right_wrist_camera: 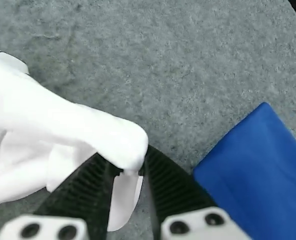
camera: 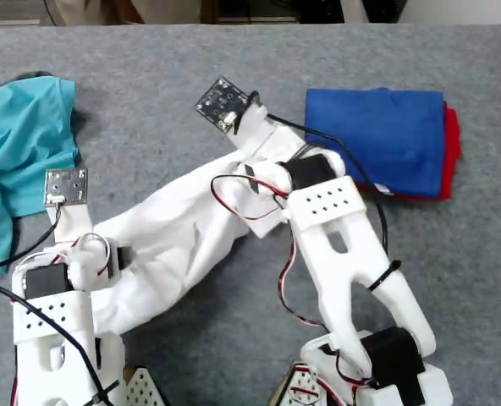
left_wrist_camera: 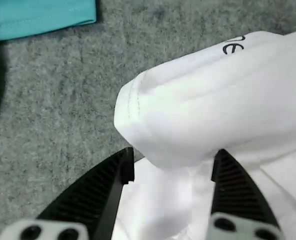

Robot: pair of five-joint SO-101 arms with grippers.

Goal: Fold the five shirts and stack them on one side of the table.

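White shirt (camera: pixel 174 245): one end between left hand's open jaws, other clamped in right hand (right_wrist_camera: pixel 128 162).

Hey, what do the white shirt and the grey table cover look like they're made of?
The white shirt looks like soft, matte knit cloth, probably cotton jersey: it bunches in rounded folds and shows a stitched hem. The table cover looks like grey felt or short-pile carpet, with a fuzzy, mottled surface and no shine.
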